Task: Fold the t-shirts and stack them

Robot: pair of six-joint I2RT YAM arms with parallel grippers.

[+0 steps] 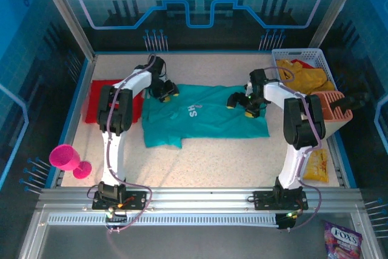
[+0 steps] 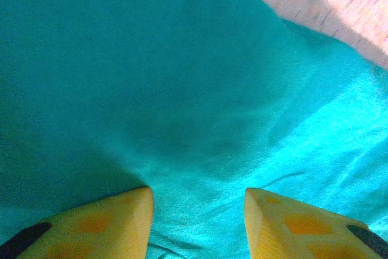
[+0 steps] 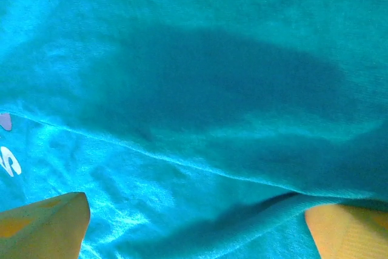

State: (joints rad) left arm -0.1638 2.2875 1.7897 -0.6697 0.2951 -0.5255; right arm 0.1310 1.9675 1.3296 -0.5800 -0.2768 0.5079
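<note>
The teal t-shirt (image 1: 203, 119) lies spread across the middle of the table, its white lettering (image 1: 194, 110) facing up. My left gripper (image 1: 165, 94) hangs low over the shirt's far left part. Its yellow fingers are open, with flat teal cloth (image 2: 182, 89) under the gap at the left gripper (image 2: 198, 197). My right gripper (image 1: 241, 107) is over the shirt's right half, open wide, and a raised fold of cloth (image 3: 254, 210) runs between the fingertips of the right gripper (image 3: 195, 210). A red t-shirt (image 1: 96, 98) lies at the far left. Mustard-yellow t-shirts (image 1: 306, 77) fill the basket.
A white basket (image 1: 322, 60) stands at the back right, with a salmon rack (image 1: 332, 106) in front of it. A yellow packet (image 1: 316, 165) lies by the right arm's base. A pink goblet (image 1: 65, 157) lies at the near left edge. A purple sweets bag (image 1: 341, 239) sits beyond the rails.
</note>
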